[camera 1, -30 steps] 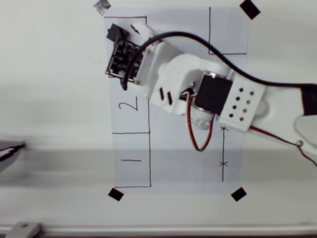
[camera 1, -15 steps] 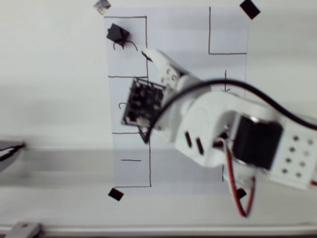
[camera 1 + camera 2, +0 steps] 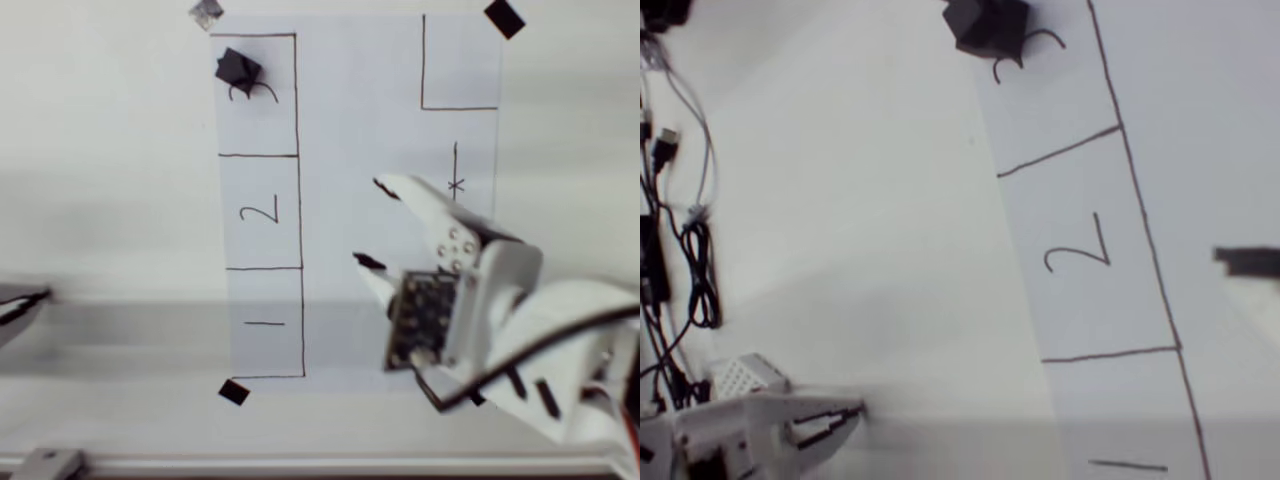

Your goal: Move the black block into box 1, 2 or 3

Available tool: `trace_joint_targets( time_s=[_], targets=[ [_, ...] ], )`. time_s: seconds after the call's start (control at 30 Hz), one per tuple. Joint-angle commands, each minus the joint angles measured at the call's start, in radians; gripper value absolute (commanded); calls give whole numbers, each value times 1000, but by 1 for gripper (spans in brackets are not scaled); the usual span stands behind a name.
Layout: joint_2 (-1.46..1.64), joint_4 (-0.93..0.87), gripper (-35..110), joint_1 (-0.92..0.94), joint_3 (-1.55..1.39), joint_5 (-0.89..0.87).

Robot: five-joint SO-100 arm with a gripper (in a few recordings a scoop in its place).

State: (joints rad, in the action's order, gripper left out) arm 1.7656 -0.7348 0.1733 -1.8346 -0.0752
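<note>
The black block (image 3: 238, 68), a small matte cube with sharp corners, lies inside box 3 (image 3: 281, 120), touching the top of the handwritten 3; in the wrist view we see it (image 3: 986, 24) at the same place, turned a little against the drawn lines. The box is a hand-drawn black rectangle on smooth white paper, and under it in the overhead view stand box 2 (image 3: 259, 211) and box 1 (image 3: 264, 322) in one column. The gripper (image 3: 375, 225) hangs over the bare middle of the paper, well apart from the block, its white fingers with dark tips spread and holding nothing. A square black circuit board (image 3: 422, 314) with dots sits on the wrist. Flat black tape squares (image 3: 233, 392) fix the paper corners to the white table (image 3: 110, 200). Dark cables (image 3: 680, 270) lie at the left edge of the wrist view.
</note>
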Motion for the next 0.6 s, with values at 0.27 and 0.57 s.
trace_joint_targets(
  time_s=[0.27, 0.57],
  targets=[
    [505, 71, 23, -58, -483, 9],
    [815, 74, 23, -81, -744, 9]
  ],
)
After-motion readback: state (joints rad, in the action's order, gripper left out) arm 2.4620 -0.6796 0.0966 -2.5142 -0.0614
